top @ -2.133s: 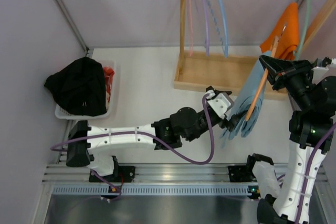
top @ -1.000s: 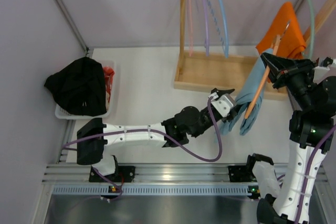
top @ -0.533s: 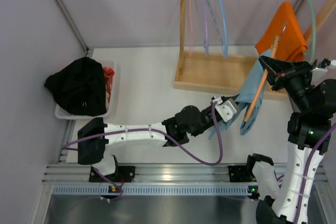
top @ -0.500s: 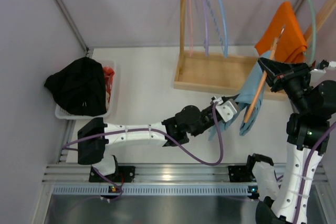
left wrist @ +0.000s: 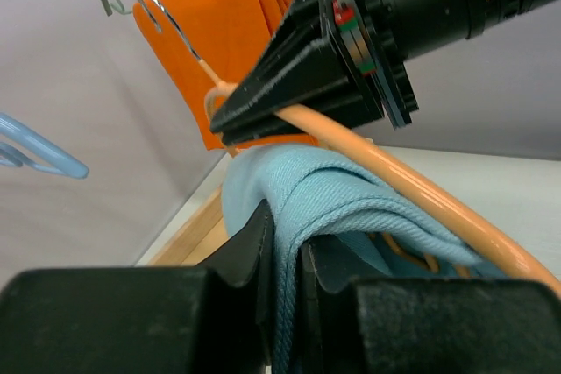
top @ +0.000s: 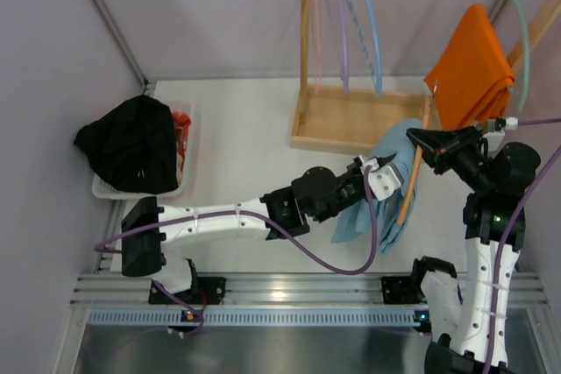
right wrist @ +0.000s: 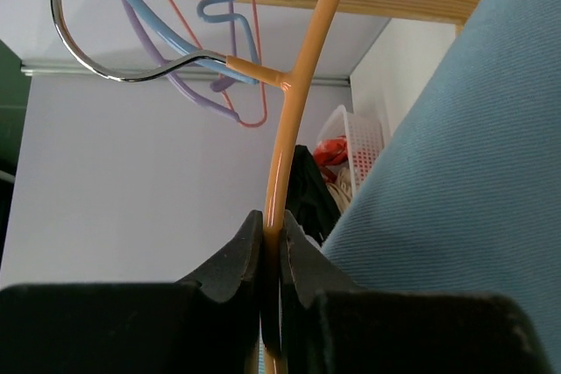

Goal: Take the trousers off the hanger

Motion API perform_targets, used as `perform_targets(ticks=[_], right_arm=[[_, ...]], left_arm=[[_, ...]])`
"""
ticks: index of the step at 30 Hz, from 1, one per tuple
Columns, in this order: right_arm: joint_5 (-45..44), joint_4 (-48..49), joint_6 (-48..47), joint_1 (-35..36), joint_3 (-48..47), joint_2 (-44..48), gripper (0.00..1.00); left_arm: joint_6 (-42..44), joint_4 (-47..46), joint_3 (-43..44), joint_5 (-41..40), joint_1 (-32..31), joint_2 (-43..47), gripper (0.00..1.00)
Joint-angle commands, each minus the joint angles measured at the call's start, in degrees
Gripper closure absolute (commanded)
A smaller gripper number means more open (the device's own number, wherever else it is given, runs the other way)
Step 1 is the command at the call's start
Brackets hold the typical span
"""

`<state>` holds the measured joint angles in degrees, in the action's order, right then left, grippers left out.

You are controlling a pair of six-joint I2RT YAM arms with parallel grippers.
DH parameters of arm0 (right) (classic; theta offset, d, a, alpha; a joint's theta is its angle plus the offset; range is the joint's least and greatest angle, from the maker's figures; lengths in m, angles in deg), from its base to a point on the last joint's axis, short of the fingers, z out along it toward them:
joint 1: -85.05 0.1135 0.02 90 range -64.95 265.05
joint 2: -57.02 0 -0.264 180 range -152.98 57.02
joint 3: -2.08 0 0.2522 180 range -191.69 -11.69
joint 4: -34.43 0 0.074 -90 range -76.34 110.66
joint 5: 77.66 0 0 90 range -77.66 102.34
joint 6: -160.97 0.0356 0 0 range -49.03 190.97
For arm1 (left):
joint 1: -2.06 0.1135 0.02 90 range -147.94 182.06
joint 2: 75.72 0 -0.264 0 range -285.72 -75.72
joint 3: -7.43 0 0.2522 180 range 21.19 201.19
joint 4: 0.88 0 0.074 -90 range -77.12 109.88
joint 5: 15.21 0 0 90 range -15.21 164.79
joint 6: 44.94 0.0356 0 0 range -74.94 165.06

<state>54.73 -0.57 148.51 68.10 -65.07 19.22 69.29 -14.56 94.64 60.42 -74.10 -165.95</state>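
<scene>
Left gripper (top: 384, 164) (left wrist: 285, 243): fingers pressed together on a fold of the light blue trousers (top: 375, 203) (left wrist: 351, 186); the cloth is seen squeezed in the narrow gap between the pads in the left wrist view.

Right gripper (top: 415, 137) (right wrist: 270, 232): fingers clamped on the thin orange hanger (top: 408, 179) (right wrist: 294, 116). The rod is pinched just below the joint where the chrome hook (right wrist: 114, 63) branches off.

The trousers are draped over the hanger's rod (left wrist: 412, 186), just above and to the right of the left fingertips. The rest hangs below and beside both grippers. In the right wrist view the blue cloth (right wrist: 473, 164) fills the area right of the fingers.

The two gripper tips are held close together, with the hanger rod running between them. The right gripper's black wedge (left wrist: 302, 72) is seen directly above the left fingers.

Beyond the left fingers, a bright orange garment (top: 472, 63) is hung on a mint-green hanger (top: 524, 37). Beyond the right fingers, pink (top: 317, 28), purple (top: 342, 37) and blue (top: 373, 37) hangers are hung on the wooden rack (top: 351, 127).

Far behind the left gripper, near that arm's base, a black cloth heap (top: 131, 142) is piled on a white basket (top: 188, 159).
</scene>
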Motion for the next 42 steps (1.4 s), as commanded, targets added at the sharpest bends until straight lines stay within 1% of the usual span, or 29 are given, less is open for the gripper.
perform_targets(ticks=[1,10,17,22,24,26,28,33,38,39,42], right_arm=[[3.2,6.4,-5.4,-0.2,1.3,1.3,1.00],[4.5,4.3,-10.3,-0.3,6.8,4.0,1.00],[5.7,1.6,-13.3,-0.7,9.7,4.7,1.00],[2.1,-2.3,-13.2,-1.1,11.3,6.4,1.00],[2.1,-0.9,-11.3,-1.2,12.9,6.6,1.00],[3.7,2.8,-9.4,-1.2,14.0,6.3,1.00],[5.1,4.3,-8.8,-1.2,14.0,5.6,1.00],[7.1,6.8,-9.4,-1.3,13.0,4.8,1.00],[7.3,3.8,-12.1,-1.4,13.7,4.8,1.00],[7.3,3.7,-12.3,-1.4,13.8,4.8,1.00],[7.3,2.9,-13.2,-1.5,13.8,5.1,1.00]], left_arm=[[2.1,-9.2,8.2,0.0,0.0,6.9,1.00],[3.6,-4.9,18.9,-1.3,0.0,6.5,1.00],[7.2,-4.6,22.5,-1.9,0.0,7.4,1.00],[7.3,-2.6,28.0,-2.1,0.0,8.1,1.00],[6.9,-2.0,29.5,-2.4,0.0,8.2,1.00],[7.3,-1.6,31.4,-2.7,0.0,8.2,1.00],[8.1,-1.6,32.6,-3.5,0.0,8.2,1.00],[12.2,-1.7,35.3,-4.8,0.0,7.7,1.00],[17.9,-1.6,41.9,-2.7,0.1,6.0,1.00],[18.7,-1.6,44.6,-2.4,0.1,5.3,1.00],[21.4,-1.5,48.1,-2.7,0.1,3.7,1.00]])
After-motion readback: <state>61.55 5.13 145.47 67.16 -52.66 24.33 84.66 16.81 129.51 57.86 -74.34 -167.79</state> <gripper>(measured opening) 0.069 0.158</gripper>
